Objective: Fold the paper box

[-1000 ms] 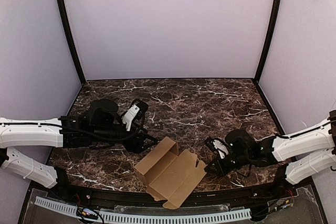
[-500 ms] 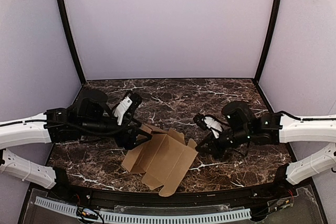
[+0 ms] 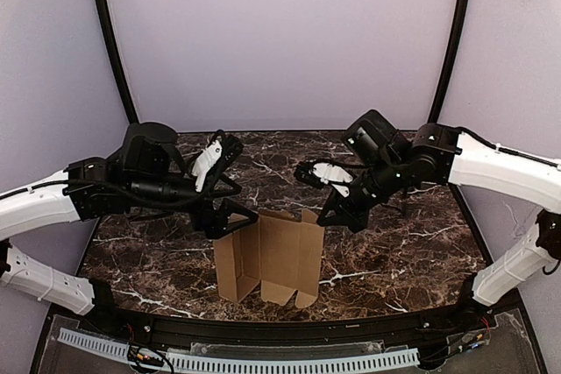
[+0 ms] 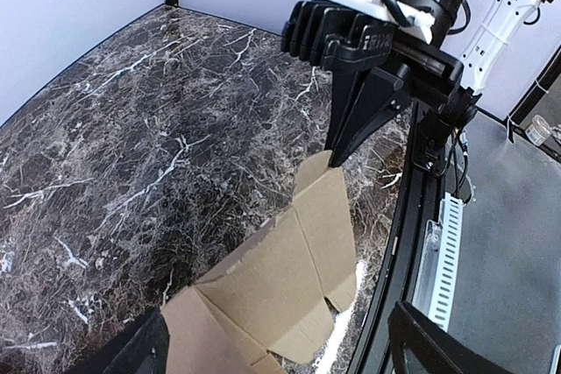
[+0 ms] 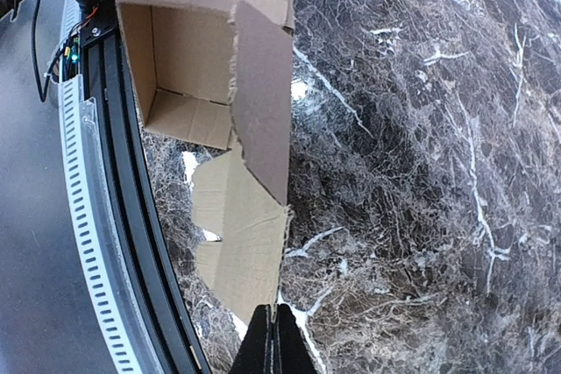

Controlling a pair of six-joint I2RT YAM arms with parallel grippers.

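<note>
A dark marble-patterned table [image 3: 412, 256] with white veins is carrying a plain brown cardboard box [image 3: 267, 256], standing upright near its front edge.

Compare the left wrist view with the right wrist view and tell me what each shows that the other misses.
Left wrist only: the right gripper seen from outside, its black fingers closed to a point on a corner of the plain brown cardboard paper box.
Right wrist only: the box's hollow inside, seen through its open end.
Both: the box, the dark white-veined marble table, and the white slotted strip along its near edge.
</note>
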